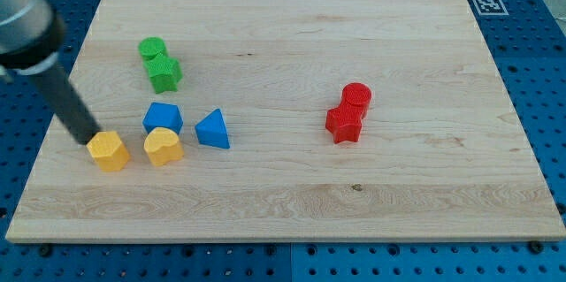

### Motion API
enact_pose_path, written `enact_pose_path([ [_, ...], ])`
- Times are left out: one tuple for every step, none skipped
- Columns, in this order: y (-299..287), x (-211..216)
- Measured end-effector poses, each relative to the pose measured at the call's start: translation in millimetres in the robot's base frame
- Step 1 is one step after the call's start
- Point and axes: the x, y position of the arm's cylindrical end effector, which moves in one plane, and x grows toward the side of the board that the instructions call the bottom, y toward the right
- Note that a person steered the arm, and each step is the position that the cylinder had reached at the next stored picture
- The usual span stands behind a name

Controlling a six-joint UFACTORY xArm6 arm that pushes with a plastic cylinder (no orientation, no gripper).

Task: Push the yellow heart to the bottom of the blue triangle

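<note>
The yellow heart (164,146) lies on the wooden board at the view's lower left, just left of the blue triangle (213,130) and touching the blue cube (163,118) above it. A yellow hexagon (108,151) lies left of the heart. My tip (91,139) rests at the hexagon's upper left edge, touching or nearly touching it. The dark rod slants up to the view's top left.
A green cylinder (152,49) and a green star (164,73) sit together above the blue cube. A red cylinder (356,96) and a red star (344,124) sit together right of centre. The board's left edge (53,132) is near my tip.
</note>
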Motion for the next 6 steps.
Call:
enact_pose_path([
  [15.8, 3.1],
  [31.8, 3.8],
  [60.5, 4.0],
  [78.6, 26.3],
  [78.6, 53.8],
  [92.7, 56.1],
])
